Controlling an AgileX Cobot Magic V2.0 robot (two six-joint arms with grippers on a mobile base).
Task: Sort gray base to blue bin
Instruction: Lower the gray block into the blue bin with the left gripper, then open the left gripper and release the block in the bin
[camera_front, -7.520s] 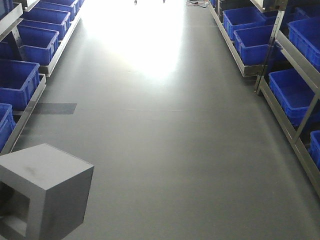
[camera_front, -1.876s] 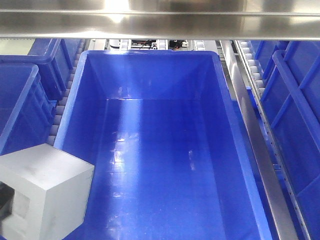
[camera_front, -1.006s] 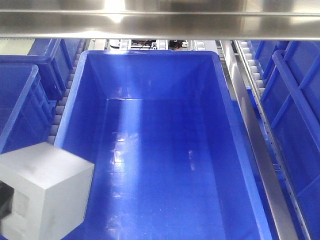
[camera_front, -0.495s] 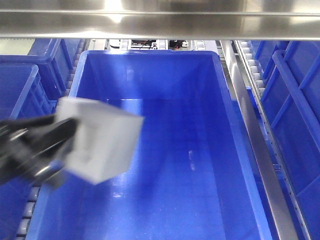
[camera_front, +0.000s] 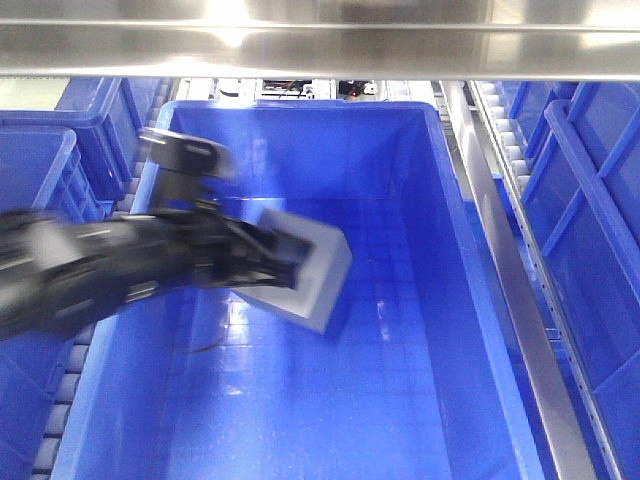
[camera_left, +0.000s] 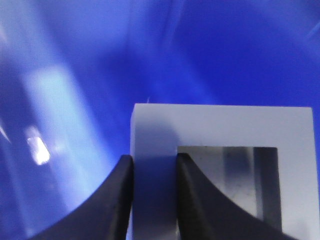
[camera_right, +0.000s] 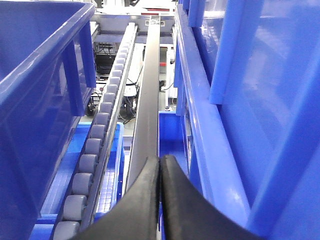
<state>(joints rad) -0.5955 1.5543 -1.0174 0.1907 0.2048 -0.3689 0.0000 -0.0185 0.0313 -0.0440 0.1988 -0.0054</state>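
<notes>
Exterior front-facing view: the left gripper (camera_front: 285, 262), on a blurred black arm reaching in from the frame's left, is clamped on one wall of the matte gray cube-shaped base (camera_front: 312, 275), holding it tilted inside the large glossy bright-blue plastic bin (camera_front: 440, 180), above its floor. Only lowering it and letting go appear to remain. The right gripper (camera_right: 160, 165) rests closed and empty at lower centre, beside the roller track (camera_right: 95, 150).

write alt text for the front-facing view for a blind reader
The left arm's tool holds the gray base, tilted, over the inside of the blue bin. A steel shelf rail crosses the top, and more blue crates stand alongside.
</notes>
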